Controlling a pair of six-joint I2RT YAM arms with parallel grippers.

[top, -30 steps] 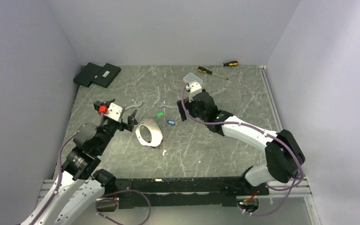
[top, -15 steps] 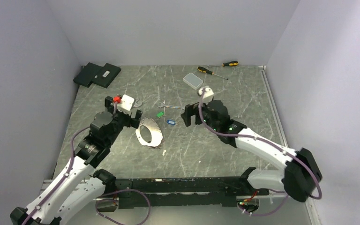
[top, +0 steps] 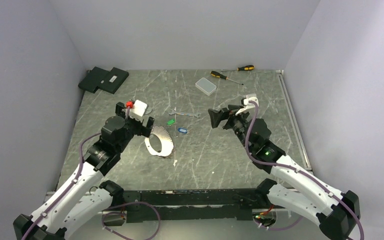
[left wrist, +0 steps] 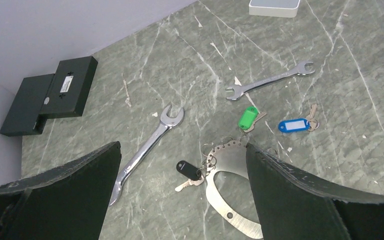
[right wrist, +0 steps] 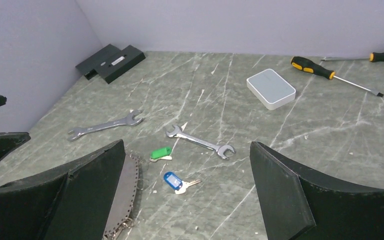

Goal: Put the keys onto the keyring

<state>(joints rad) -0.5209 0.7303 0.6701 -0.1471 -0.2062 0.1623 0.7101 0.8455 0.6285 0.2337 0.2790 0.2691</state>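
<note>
Honestly, the keys (left wrist: 293,125) look tiny, light, slippery; I'd pinch the green tag (left wrist: 250,118), while left gripper (left wrist: 181,150) and right gripper (right wrist: 187,145) gape, empty.

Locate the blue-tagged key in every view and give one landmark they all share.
Top external: blue-tagged key, near picture centre.
Left wrist: blue-tagged key, right of centre.
Right wrist: blue-tagged key, lower centre.
Shared landmark: green-tagged key, just beside it.
</note>
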